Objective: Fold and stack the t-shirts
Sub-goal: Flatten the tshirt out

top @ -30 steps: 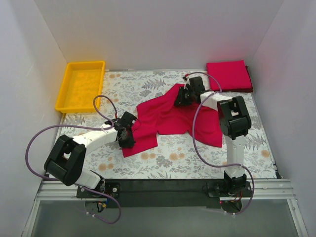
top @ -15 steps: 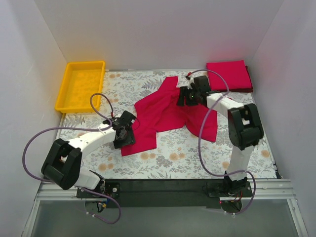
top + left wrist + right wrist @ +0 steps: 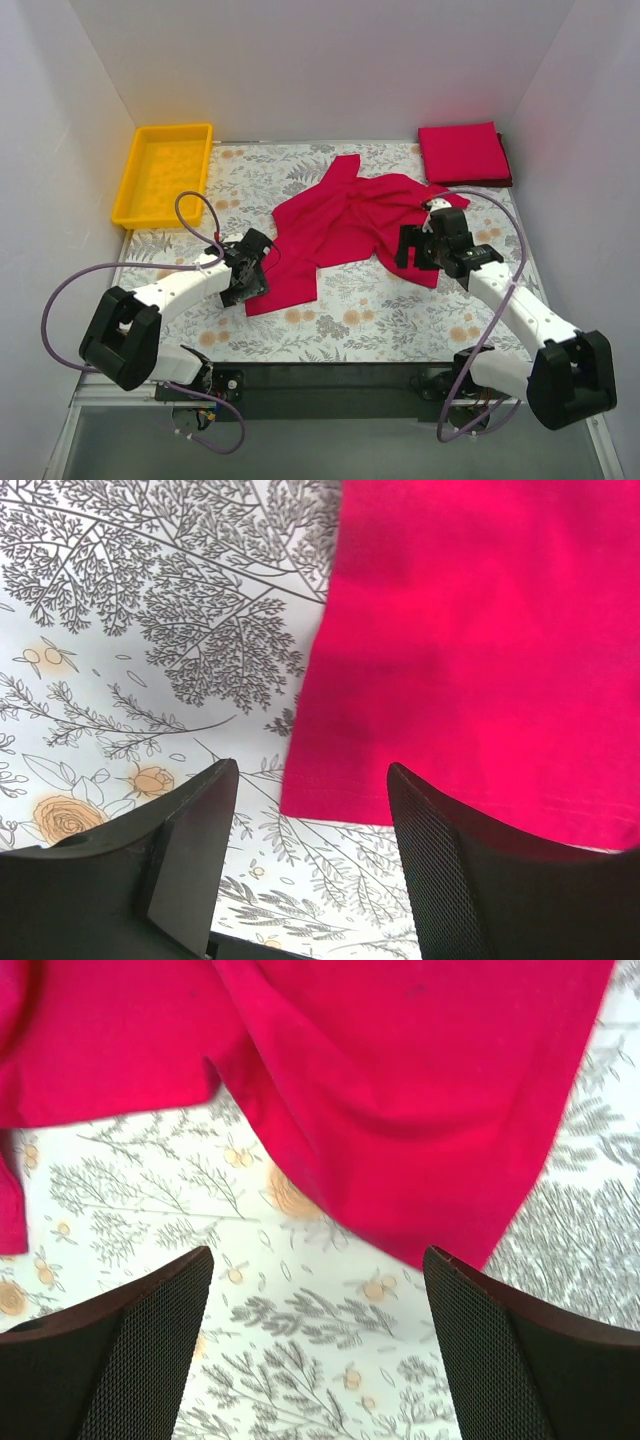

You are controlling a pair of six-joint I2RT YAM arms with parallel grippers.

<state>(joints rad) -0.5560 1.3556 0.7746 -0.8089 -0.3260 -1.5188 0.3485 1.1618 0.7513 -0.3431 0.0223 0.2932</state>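
Note:
A crimson t-shirt (image 3: 345, 225) lies rumpled and spread across the middle of the floral table. A folded red t-shirt (image 3: 462, 152) rests at the back right corner. My left gripper (image 3: 252, 280) hovers open at the spread shirt's near left corner. In the left wrist view that hemmed corner (image 3: 330, 800) lies flat between the parted fingers of the left gripper (image 3: 310, 780), untouched. My right gripper (image 3: 407, 248) is open beside the shirt's near right flap. In the right wrist view the right gripper (image 3: 318, 1260) is just short of the flap (image 3: 420, 1140), with bare table between the fingers.
A yellow tray (image 3: 170, 128) stands at the back left corner. White walls enclose the table on three sides. Purple cables loop from both arms over the near part of the table (image 3: 350, 320).
Both grippers opened and let go of the shirt. The right arm pulled back from the far middle to the near right. The shirt settled wider and flatter; the left gripper eased back slightly.

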